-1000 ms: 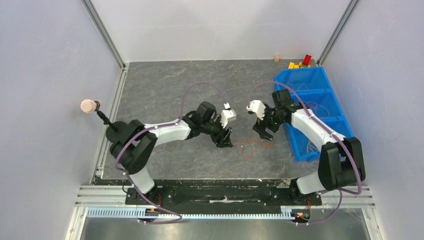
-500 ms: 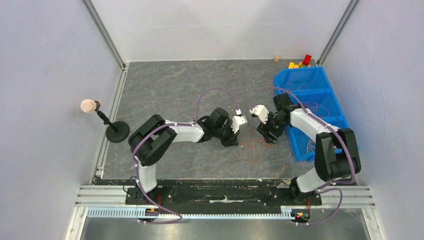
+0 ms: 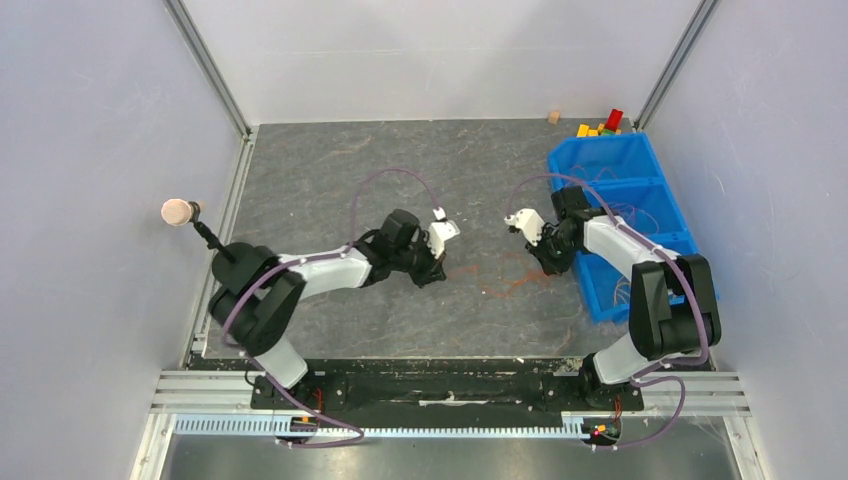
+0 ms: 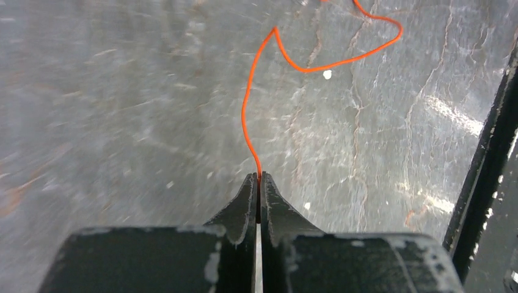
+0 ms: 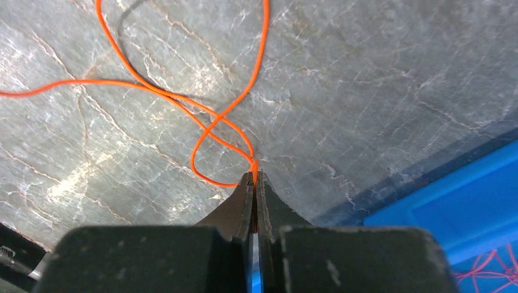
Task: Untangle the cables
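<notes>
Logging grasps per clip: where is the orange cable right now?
The orange cable runs across mid-workspace in the top view: the left gripper pinches one part, the right gripper another, beside the blue bin.

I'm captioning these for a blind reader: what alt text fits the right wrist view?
The right tool, shut, pinches an orange cable that loops and crosses itself over the grey table. A blue bin sits at the lower right.

Left arm [image 3: 325, 268] and right arm [image 3: 615, 245] are built from white link shells and black joint housings [image 3: 680, 320], a purple cable [image 3: 395, 170] is looped outside each, a white camera block [image 3: 525, 222] is fitted at each wrist, and the tapered matt-black fingers [image 4: 241, 210] are scuffed pale towards 6 o'clock in the left wrist view.
</notes>
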Controlling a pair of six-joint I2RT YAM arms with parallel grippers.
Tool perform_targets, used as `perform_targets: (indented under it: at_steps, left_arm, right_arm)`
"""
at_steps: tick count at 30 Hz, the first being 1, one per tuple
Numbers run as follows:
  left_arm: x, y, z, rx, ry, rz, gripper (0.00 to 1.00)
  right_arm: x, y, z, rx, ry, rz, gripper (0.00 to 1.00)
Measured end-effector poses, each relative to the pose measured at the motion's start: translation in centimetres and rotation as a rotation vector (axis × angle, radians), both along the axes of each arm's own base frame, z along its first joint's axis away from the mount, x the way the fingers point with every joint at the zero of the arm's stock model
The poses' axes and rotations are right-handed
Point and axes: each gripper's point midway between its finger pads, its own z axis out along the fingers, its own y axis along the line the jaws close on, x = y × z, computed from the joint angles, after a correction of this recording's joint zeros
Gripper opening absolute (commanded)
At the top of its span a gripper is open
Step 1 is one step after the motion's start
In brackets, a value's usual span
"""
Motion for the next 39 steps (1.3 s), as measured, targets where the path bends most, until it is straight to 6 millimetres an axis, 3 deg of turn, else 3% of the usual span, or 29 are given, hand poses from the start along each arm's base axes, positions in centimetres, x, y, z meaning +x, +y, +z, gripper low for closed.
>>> perform_targets:
  at_steps: [5, 8, 12, 17, 18, 20, 23, 26, 30, 39]
  left_arm:
    - [3.2, 4.2, 4.9, -0.066, -0.077, 0.123, 0.02]
    - [5.4, 7.6, 7.3, -0.084, -0.119, 0.220, 0.02]
    - [6.9, 11.9, 8.9, -0.068, -0.159, 0.312, 0.02]
    - [6.5, 13.5, 9.1, -0.055, -0.145, 0.322, 0.02]
    - [6.2, 13.3, 9.2, -0.062, -0.134, 0.310, 0.13]
    - [5.9, 12.7, 9.6, -0.081, -0.109, 0.284, 0.47]
    - [6.6, 11.0, 12.1, -0.137, -0.079, 0.253, 0.61]
    - [8.0, 9.7, 15.1, -0.196, -0.092, 0.241, 0.66]
    - [8.3, 9.3, 16.6, -0.223, -0.114, 0.228, 0.67]
    - [7.6, 9.6, 15.1, -0.203, -0.071, 0.233, 0.67]
  right_arm:
    - [1.4, -0.2, 1.3, 0.037, -0.058, -0.066, 0.00]
    - [3.5, -1.1, 3.5, 0.081, -0.148, -0.165, 0.00]
    - [8.5, -2.2, 9.5, 0.209, -0.339, -0.313, 0.00]
    - [13.7, -1.2, 19.7, 0.444, -0.564, -0.379, 0.00]
    - [14.2, -0.7, 21.3, 0.483, -0.591, -0.376, 0.00]
    - [15.1, 0.2, 25.0, 0.563, -0.643, -0.363, 0.00]
    - [16.5, 1.1, 30.1, 0.656, -0.715, -0.346, 0.00]
    - [17.8, 1.2, 33.4, 0.703, -0.771, -0.351, 0.00]
    - [19.7, 0.8, 35.0, 0.720, -0.805, -0.377, 0.00]
    - [23.3, -3.1, 32.8, 0.677, -0.810, -0.472, 0.00]
